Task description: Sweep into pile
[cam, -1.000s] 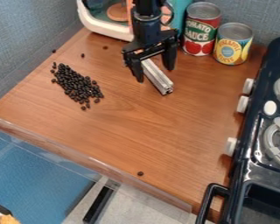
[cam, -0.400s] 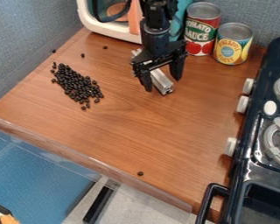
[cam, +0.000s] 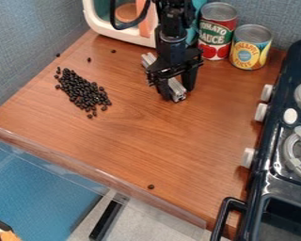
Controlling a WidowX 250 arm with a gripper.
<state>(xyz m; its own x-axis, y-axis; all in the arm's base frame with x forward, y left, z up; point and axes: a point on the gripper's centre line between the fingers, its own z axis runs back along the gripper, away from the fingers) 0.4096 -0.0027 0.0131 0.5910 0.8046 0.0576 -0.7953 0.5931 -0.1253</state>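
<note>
Wooden tabletop [cam: 159, 141], black beans [cam: 83, 92], metal bar [cam: 177, 87], cans [cam: 249, 52]

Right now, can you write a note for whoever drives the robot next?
Gripper: down at the silver bar's near end; can't tell if it's holding on.
Beans: most are bunched in one long pile at the left.
Done: that pile, though its edges are loose.
Left: strays, one near the front edge, a few behind the pile.
</note>
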